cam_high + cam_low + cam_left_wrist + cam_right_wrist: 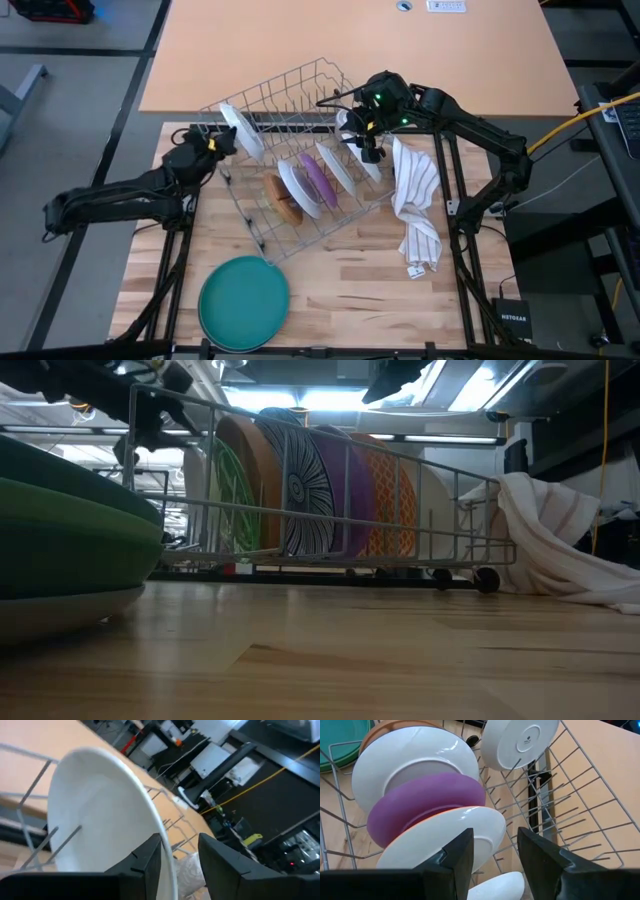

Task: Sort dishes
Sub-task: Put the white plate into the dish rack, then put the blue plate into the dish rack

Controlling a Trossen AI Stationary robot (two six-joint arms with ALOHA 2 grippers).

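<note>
A grey wire rack (300, 95) lies slantwise on the wooden table. A brown (285, 200), a white (298, 185), a purple (318, 180) and two more white dishes (338, 165) stand on edge between its wires. Another white plate (240, 130) stands on edge at the rack's left end. My left gripper (220, 142) is open, level, with that plate's rim (162, 827) between its fingers. My right gripper (368, 150) hangs open, slanting down, over the white dish (465, 827) at the rack's right end and touches nothing. My left gripper stands astride the upper rim (165, 837) of the white plate, coming level from the table's left side. A gap shows between the rim and one finger (220, 860). Whether the other finger (150, 862) touches the plate's face, I cannot tell.
A teal plate (243, 302) lies flat near the table's front left; the low view shows green and teal dishes (70, 530) stacked there. A white striped cloth (415, 200) lies crumpled right of the rack. Bare wood stretches along the front edge right of the teal plate.
</note>
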